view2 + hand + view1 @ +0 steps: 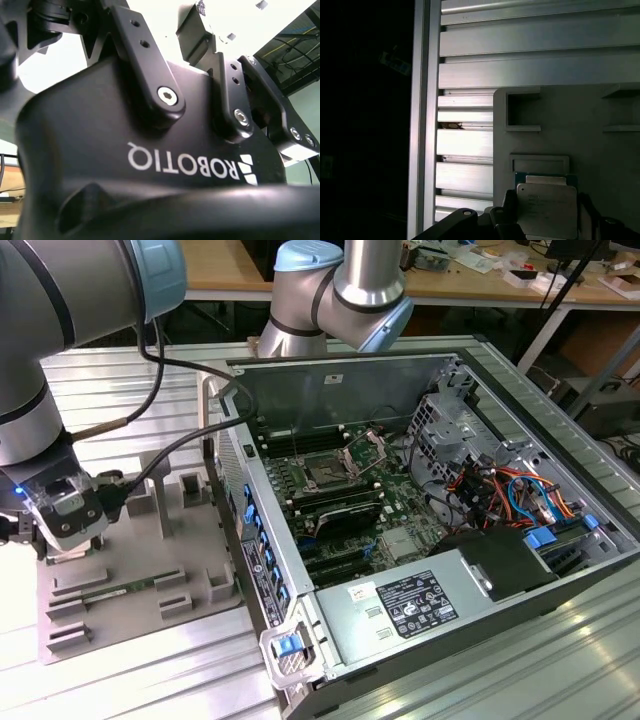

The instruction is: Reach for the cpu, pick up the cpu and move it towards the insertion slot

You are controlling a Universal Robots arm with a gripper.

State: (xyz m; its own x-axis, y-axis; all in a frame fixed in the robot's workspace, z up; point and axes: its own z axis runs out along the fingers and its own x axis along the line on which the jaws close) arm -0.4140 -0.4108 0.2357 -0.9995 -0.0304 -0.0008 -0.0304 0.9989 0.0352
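A silver-and-blue robot arm's black gripper [68, 540] hangs low over a grey moulded fixture tray [190, 540] at the exterior view's left, on a table of ribbed aluminium slats [120, 380]. In the first wrist view, the cpu [547, 207], a thin square chip with a pale silver metal top and a green edge, sits directly between the jaws. The dark jaws press against two opposite edges of the chip, with no gap showing on either side. The chip lies over the grey tray, just in front of a shallow raised rectangular frame [539, 161] moulded into it. How far it stands off the tray's surface cannot be told. The insertion slot [326, 472], a dark-centred square socket in a silver metal bracket, sits well apart from the gripper. It is on the green motherboard inside an open grey metal computer case [340, 390] towards the exterior view's right. The second wrist view shows the gripper's black body [150, 150] and its bolted linkage arms from close up.
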